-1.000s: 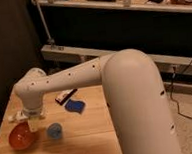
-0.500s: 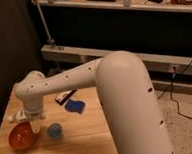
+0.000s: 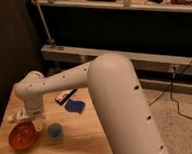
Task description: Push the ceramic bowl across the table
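Note:
The ceramic bowl (image 3: 23,136) is a glossy orange-red round bowl at the front left of the light wooden table (image 3: 79,140). My gripper (image 3: 34,121) hangs from the white arm right above the bowl's far right rim, at or very near it. A small blue cup (image 3: 54,130) stands just right of the bowl. The white arm stretches from the right foreground over the table and hides part of the tabletop.
A flat blue sponge-like piece (image 3: 74,106) lies in the table's middle. A dark narrow packet (image 3: 65,96) lies behind it. A small white object (image 3: 15,117) sits left of the gripper. A dark wall and a low metal rail stand behind the table.
The gripper has stayed over the bowl's right rim. The bowl, the cup and the sponge piece sit where they were.

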You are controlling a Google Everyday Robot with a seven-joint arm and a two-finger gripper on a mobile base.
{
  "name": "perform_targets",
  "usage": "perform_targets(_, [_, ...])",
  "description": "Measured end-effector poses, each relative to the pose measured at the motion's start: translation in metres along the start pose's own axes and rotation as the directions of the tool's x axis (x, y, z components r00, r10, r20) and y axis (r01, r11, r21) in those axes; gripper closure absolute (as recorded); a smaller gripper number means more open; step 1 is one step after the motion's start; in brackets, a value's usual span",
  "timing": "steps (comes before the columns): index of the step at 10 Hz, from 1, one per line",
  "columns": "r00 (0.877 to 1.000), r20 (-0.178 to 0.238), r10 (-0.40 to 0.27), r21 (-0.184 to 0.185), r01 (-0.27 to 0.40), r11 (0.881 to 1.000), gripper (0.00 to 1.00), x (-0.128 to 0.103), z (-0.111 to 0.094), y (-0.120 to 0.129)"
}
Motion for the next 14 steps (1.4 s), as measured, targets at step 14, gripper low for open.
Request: perform_targets(14, [0.996,0.031,-0.085,-0.102,0.088,0.991,0.35,-0.030,0.037,0.003])
